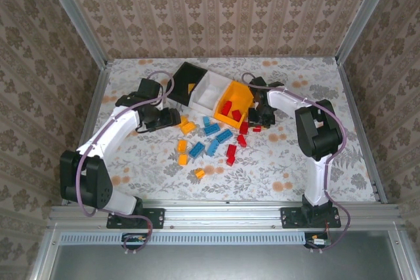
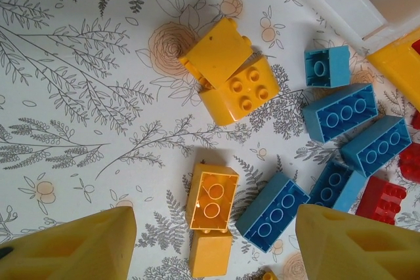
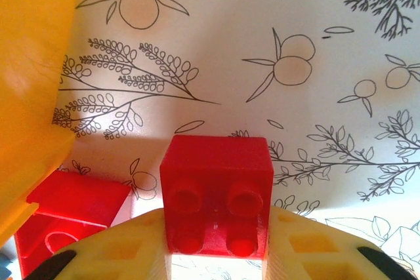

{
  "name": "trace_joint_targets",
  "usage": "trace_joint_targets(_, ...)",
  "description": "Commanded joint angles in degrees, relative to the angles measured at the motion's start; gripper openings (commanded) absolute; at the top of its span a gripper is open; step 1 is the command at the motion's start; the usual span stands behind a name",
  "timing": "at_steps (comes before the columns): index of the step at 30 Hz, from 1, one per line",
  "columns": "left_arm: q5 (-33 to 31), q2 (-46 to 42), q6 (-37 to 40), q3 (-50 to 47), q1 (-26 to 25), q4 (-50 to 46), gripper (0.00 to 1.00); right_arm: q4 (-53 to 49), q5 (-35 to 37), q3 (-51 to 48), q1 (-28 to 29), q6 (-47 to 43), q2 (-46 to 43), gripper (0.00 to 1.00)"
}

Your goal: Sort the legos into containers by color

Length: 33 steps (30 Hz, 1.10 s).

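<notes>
The left gripper [image 2: 213,244] stands wide above the middle of the table [image 2: 79,63]; an orange-yellow brick [image 2: 211,198] lies between its fingers, long axis across their closing line; blue bricks [image 2: 338,113] lie to its right; the right gripper [image 3: 216,244] pinches a red brick [image 3: 216,181] by its sides, just beside the orange-yellow bin [image 3: 26,63]; whether this brick is lifted, I cannot tell; a second red brick [image 3: 72,211] is cut off.

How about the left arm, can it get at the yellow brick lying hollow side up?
Probably yes: the left gripper is open above the hollow-side-up yellow brick, with nothing over it. A blue brick lies close beside it and might get nudged.
</notes>
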Motion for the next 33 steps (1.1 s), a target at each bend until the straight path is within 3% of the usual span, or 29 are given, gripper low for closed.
trace_joint_targets(1,-0.4,-1.0,-1.1,-0.7,-0.3,-0.6,0.67,-0.7,2.1,-2.3,-0.3,0.8,-2.4,0.32)
trace_joint_targets(10,1.1,1.4,-1.1,0.3,-0.9,1.2,0.68,-1.7,0.8,-5.7,-2.6,3.3,-11.3,0.32)
trace_joint_targets(17,2.6,3.6,-0.9,1.6,-1.9,2.8,0.68,-6.1,-0.4,2.2,-3.5,4.7,-17.3,0.32)
trace_joint_targets(25,2.7,3.8,-0.2,0.1,-4.1,1.9,0.69,-8.8,-5.9,13.2,-0.1,8.8,-11.2,0.32)
trace_joint_targets(33,2.7,0.5,-0.3,-4.1,-6.4,1.2,0.7,-10.5,-8.1,23.6,3.5,9.2,0.7,0.32)
